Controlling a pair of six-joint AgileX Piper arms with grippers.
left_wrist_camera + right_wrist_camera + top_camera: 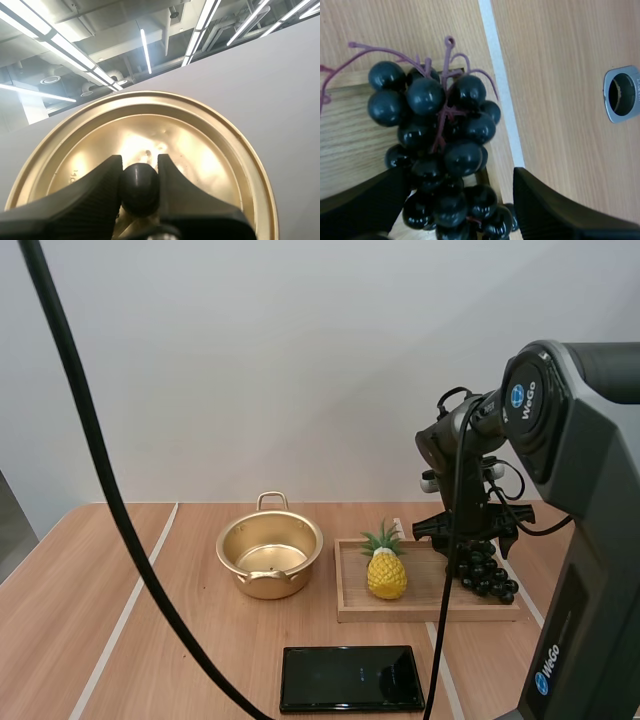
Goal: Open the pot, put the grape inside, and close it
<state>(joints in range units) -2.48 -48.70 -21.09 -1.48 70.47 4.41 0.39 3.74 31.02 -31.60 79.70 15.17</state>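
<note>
Straddling the dark plastic grape bunch (445, 125), the right gripper (459, 172) has its fingers apart on either side, over the right end of the rectangular wooden tray (400, 612) | yellow toy pineapple (386, 568) on tray, between bunch and lidless round gold metal pot (270, 555) | left gripper (140, 165) clamps the black knob (140, 189) of the round gold lid (205, 150)

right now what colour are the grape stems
Purplish pink stems, over near-black grapes; clearest in the right wrist view.
</note>
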